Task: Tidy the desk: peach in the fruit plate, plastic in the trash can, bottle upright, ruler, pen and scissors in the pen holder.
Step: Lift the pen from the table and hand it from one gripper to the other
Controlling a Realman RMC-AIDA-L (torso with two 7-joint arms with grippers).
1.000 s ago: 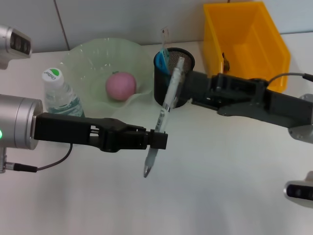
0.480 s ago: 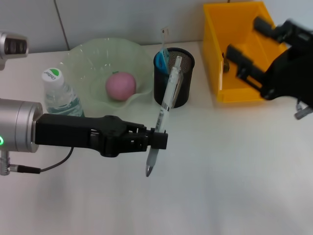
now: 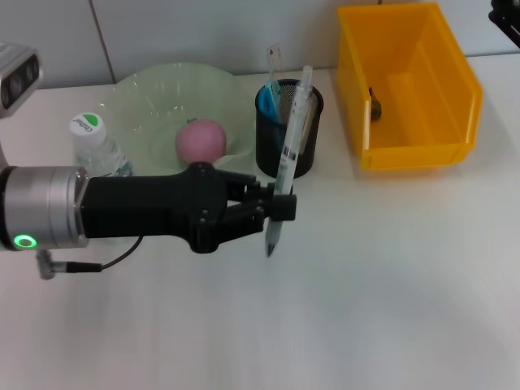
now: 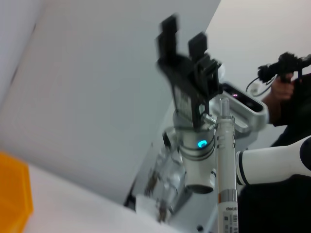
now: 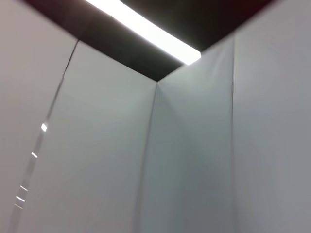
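Observation:
My left gripper (image 3: pixel 280 208) is shut on a clear pen (image 3: pixel 289 154), holding it nearly upright just in front of the black mesh pen holder (image 3: pixel 299 159). The pen (image 4: pixel 226 165) also shows in the left wrist view. Blue scissors (image 3: pixel 267 101) and a clear ruler (image 3: pixel 274 62) stand in the holder. A pink peach (image 3: pixel 201 142) lies in the green fruit plate (image 3: pixel 154 97). The bottle (image 3: pixel 91 148) stands upright beside the plate. My right gripper (image 4: pixel 183 33) is raised high off the desk with its fingers apart.
The yellow trash can (image 3: pixel 455 89) stands at the back right with a small dark scrap (image 3: pixel 375 106) inside. A white wall runs behind the desk. My left arm (image 3: pixel 122 215) stretches across the left half of the desk.
The right arm pulled back from the pen holder and lifted up to the right, almost out of the head view. The left gripper carried the pen right and closer to the holder.

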